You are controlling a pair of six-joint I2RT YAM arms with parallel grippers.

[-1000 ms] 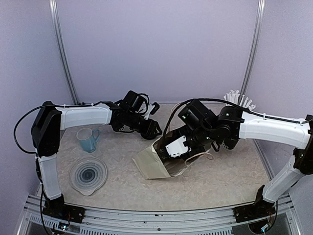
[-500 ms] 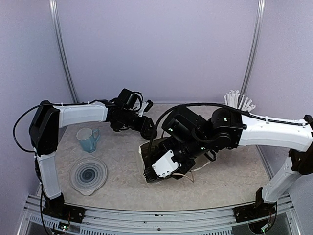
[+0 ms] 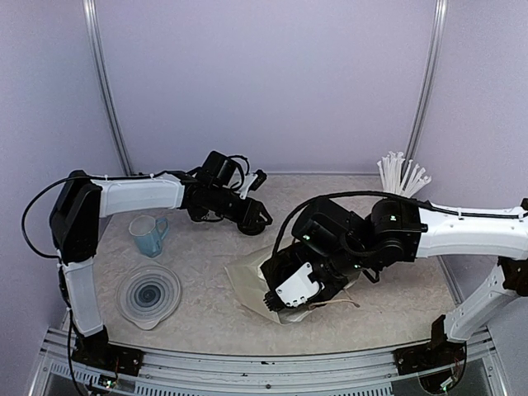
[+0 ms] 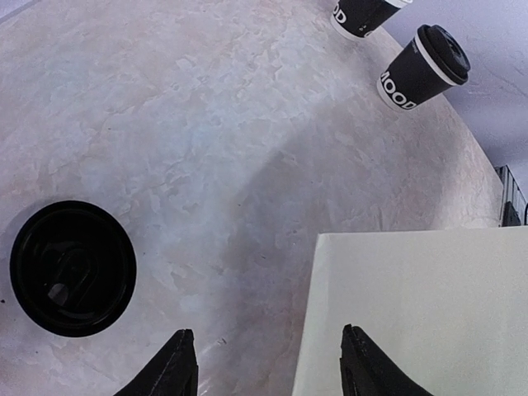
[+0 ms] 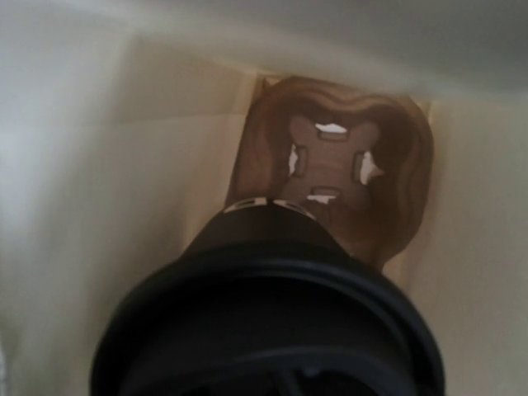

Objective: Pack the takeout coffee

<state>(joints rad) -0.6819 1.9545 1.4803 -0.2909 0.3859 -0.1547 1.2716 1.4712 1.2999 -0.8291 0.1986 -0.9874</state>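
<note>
Count first: 1 cream paper bag [image 3: 246,279], standing upright mid-table [image 3: 388,301]. Peeking inside via R wrist cam: 1 brown pulp carrier tray [image 5: 338,165] at the far end, 1 bagged cup [image 5: 272,322] w/ black lid right up against the lens, lid rim nearest, body pointing at the tray. Can't tell if cup and tray are touching.

R gripper [image 3: 279,297] pushed into the bag mouth. Fingers out of sight in both views, so can't tell if spread or pinching.

Over to L wrist cam, outside the bag: 1 lidded cup [image 4: 425,66] w/ white lettering at the far side, 1 cropped cup [image 4: 363,15] just beside it, top cut off by frame edge. Nearer, well apart from that pair: 1 round black lid [image 4: 73,268] seen from straight above.

L gripper [image 4: 266,351] hanging above the bag's edge, fingers spread, pinching nothing.

Rest of the table: 1 blue see-through mug [image 3: 148,235] on the L side, 1 clear round dish [image 3: 148,295] near it, 1 bunch of white straws [image 3: 402,172] back R.
</note>
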